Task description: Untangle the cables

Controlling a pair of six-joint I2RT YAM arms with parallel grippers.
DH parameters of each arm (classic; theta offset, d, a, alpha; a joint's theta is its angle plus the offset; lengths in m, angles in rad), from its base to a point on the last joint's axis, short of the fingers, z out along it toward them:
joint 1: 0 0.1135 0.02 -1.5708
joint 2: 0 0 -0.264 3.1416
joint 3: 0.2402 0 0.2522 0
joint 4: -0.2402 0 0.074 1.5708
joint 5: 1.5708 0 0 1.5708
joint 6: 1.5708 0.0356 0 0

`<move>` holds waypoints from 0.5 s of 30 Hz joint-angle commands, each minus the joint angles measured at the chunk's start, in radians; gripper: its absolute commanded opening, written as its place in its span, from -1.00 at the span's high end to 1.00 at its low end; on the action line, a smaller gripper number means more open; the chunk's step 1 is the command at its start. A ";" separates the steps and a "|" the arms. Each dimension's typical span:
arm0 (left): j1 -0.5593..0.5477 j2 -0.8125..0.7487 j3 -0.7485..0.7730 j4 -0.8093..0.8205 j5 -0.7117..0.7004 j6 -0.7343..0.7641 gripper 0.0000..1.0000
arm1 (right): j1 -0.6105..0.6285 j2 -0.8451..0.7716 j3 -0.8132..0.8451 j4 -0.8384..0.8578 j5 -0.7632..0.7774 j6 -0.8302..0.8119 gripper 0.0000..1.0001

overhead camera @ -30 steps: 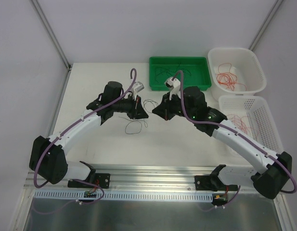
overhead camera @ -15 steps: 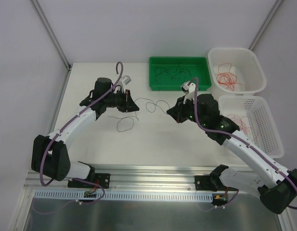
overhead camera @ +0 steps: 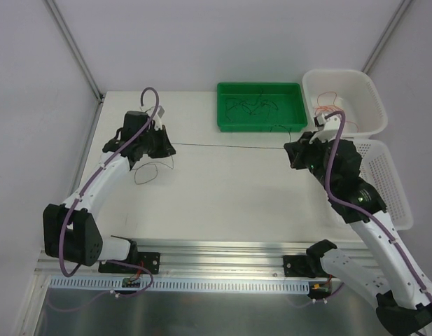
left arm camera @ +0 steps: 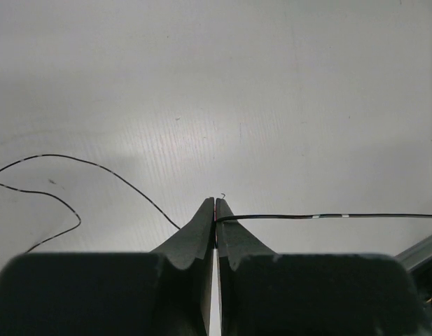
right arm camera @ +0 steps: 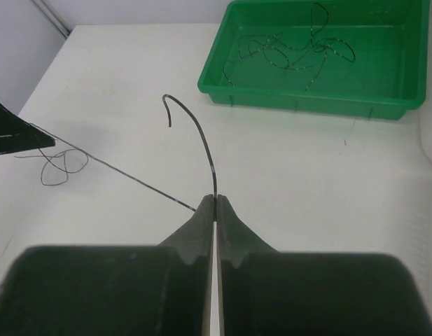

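**Top external view: one dark cable stretched straight between two closed claws**

A very thin, dark grey flexible cable [overhead camera: 230, 146] runs in a taut, straight line well above the white table [overhead camera: 223, 203]. Its long axis goes left to right, roughly parallel to the near edge. It is held in both claws. The left gripper [overhead camera: 168, 147] is pinched onto it partway along and the right gripper [overhead camera: 291, 149] near the right end. Both wrist views show the black fingers pressed together with only the strand between them. In the right wrist view a short curled tail [right arm camera: 212, 168] sticks out past the fingertips.

Beside the left claw, a loose run of thin dark wire [left arm camera: 82, 160] curls on the table. It is the same cable's slack.

Beyond the taut line sits a green rectangular plastic tray [overhead camera: 258, 128] holding more dark cables [overhead camera: 254, 105]. To its right are a white plastic tub [overhead camera: 342, 73] holding red wires [overhead camera: 331, 112] and a white mesh basket [overhead camera: 356, 143].

The strand looks freed, so dropping it off is probably the next step. The green tray lies just past the cable's right half and closer to the right arm, which makes that arm the likelier carrier once the cable is untangled.
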 commanded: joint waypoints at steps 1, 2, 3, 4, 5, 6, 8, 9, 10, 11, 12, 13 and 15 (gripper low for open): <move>0.023 -0.035 0.034 -0.045 -0.108 -0.019 1.00 | -0.030 0.005 -0.016 -0.062 0.097 0.005 0.99; 0.023 -0.035 0.037 -0.044 -0.095 -0.018 1.00 | -0.030 0.013 -0.025 -0.064 0.082 0.006 0.99; 0.023 -0.031 0.040 -0.044 -0.050 -0.016 1.00 | -0.030 0.019 -0.033 -0.064 0.024 0.005 0.99; 0.025 -0.020 0.044 -0.042 -0.012 -0.012 0.97 | -0.031 0.043 -0.049 -0.058 -0.011 0.005 0.99; 0.023 -0.011 0.054 -0.033 0.034 -0.003 0.94 | -0.031 0.057 -0.057 -0.053 -0.040 0.005 0.99; 0.022 0.001 0.058 -0.027 0.081 -0.001 0.92 | -0.030 0.071 -0.065 -0.053 -0.091 0.032 0.99; 0.013 0.040 0.061 -0.006 0.252 -0.005 0.88 | -0.028 0.117 -0.088 -0.053 -0.145 0.040 0.99; -0.016 0.052 0.064 0.019 0.313 -0.005 0.88 | -0.027 0.135 -0.097 -0.055 -0.168 0.045 0.99; -0.042 0.083 0.068 0.025 0.382 -0.001 0.87 | -0.025 0.146 -0.108 -0.050 -0.174 0.058 0.99; -0.070 0.095 0.078 0.031 0.408 0.016 0.86 | -0.021 0.160 -0.132 -0.042 -0.177 0.061 0.98; -0.104 0.107 0.084 0.033 0.422 0.030 0.86 | -0.016 0.163 -0.141 -0.033 -0.185 0.065 0.99; -0.180 0.124 0.089 0.034 0.432 0.045 0.85 | -0.014 0.165 -0.152 -0.021 -0.185 0.071 0.99; -0.245 0.133 0.097 0.044 0.445 0.085 0.83 | -0.008 0.166 -0.174 -0.004 -0.194 0.072 0.99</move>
